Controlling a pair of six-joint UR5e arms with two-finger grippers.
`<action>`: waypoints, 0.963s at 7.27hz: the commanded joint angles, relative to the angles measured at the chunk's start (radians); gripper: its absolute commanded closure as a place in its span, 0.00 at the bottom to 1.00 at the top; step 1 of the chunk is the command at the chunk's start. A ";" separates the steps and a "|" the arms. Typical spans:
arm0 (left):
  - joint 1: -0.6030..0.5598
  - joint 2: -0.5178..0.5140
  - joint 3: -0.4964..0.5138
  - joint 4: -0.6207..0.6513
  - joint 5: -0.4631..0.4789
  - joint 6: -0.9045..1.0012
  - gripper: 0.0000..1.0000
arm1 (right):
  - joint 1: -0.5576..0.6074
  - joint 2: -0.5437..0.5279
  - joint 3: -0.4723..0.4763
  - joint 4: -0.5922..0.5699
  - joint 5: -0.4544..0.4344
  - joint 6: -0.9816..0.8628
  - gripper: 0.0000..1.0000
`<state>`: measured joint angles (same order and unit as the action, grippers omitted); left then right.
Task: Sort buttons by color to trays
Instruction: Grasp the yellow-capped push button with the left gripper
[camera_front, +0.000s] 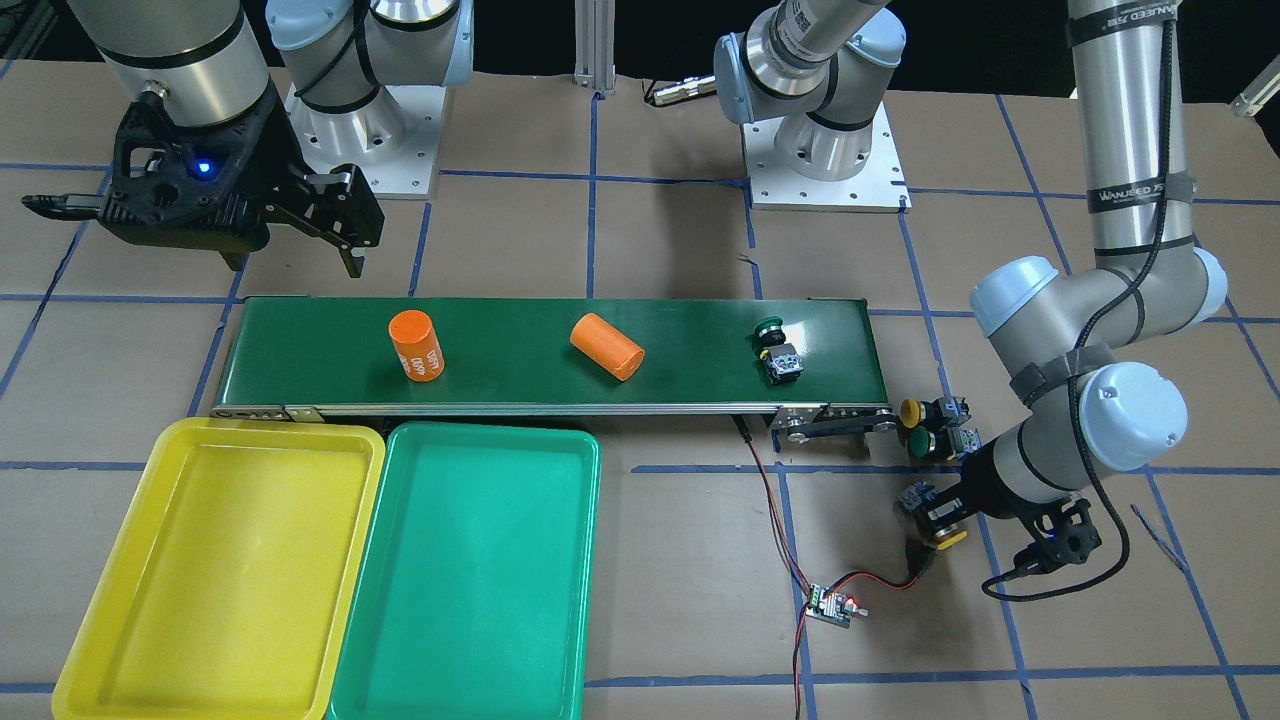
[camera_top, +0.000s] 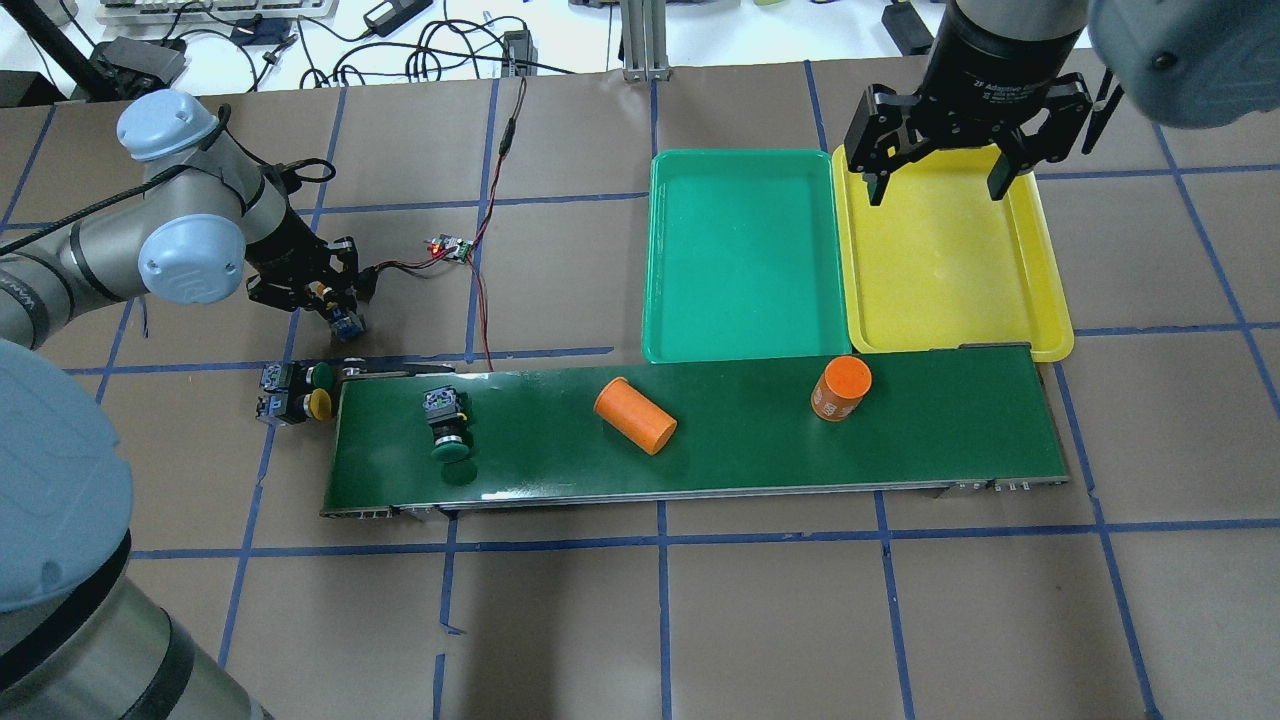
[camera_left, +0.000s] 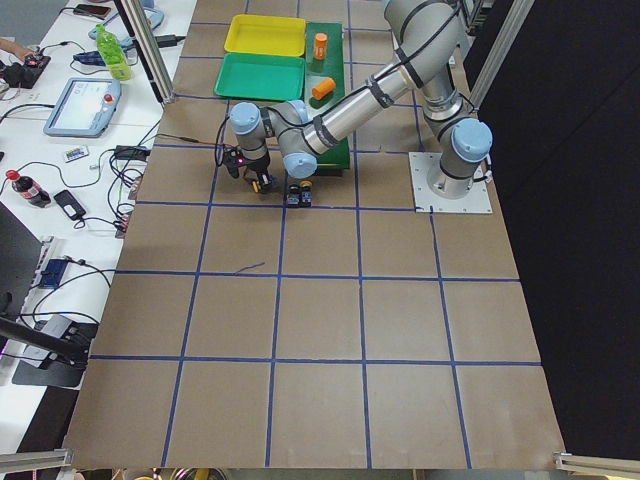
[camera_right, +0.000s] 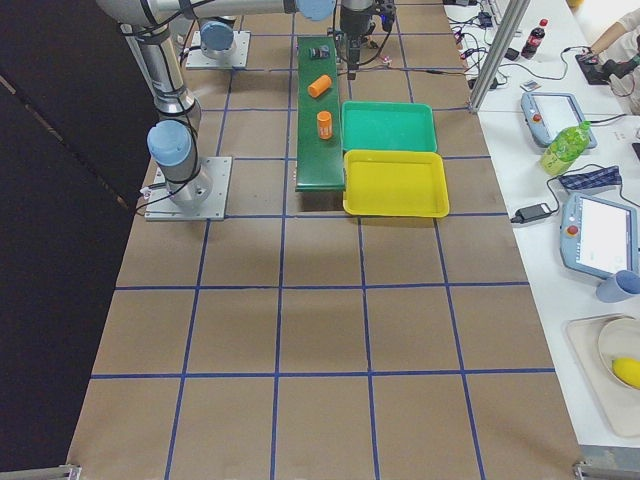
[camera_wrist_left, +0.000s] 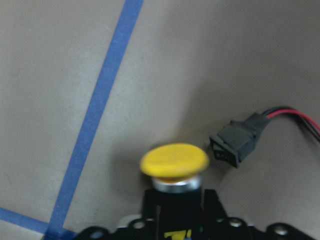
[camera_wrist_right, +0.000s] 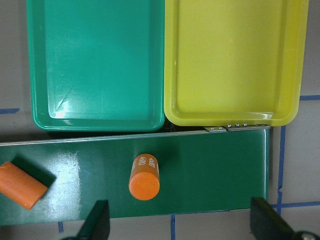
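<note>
My left gripper (camera_top: 322, 290) sits low over the table beyond the belt's end, shut on a yellow button (camera_wrist_left: 174, 161) whose cap (camera_front: 950, 540) points away from the wrist. A green button (camera_front: 775, 345) lies on its side on the belt. Two more buttons, one yellow (camera_front: 912, 410) and one green (camera_front: 918, 443), lie on the table just off the belt's end. The yellow tray (camera_top: 940, 260) and the green tray (camera_top: 740, 250) sit side by side along the belt, both bare inside. My right gripper (camera_top: 936, 188) hangs open above the yellow tray's far edge, holding nothing.
A long dark-green conveyor belt (camera_top: 900, 440) carries two orange cylinders, one upright (camera_top: 840, 388) and one lying down (camera_top: 635, 415). A small circuit board (camera_front: 830, 605) with red wires lies near my left gripper, its black connector (camera_wrist_left: 239, 142) close to the held button.
</note>
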<state>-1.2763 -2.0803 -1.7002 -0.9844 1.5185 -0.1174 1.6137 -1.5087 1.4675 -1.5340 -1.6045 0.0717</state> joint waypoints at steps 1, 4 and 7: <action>-0.001 0.034 0.017 -0.003 -0.001 0.001 1.00 | 0.000 -0.001 0.000 -0.001 0.000 0.000 0.00; -0.058 0.153 -0.007 -0.098 -0.067 0.025 1.00 | 0.000 -0.001 0.000 0.000 0.000 -0.001 0.00; -0.087 0.323 -0.210 -0.168 -0.060 0.114 1.00 | 0.000 -0.001 0.000 -0.001 0.002 0.000 0.00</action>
<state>-1.3586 -1.8258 -1.8079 -1.1357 1.4547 -0.0442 1.6138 -1.5094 1.4680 -1.5343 -1.6036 0.0709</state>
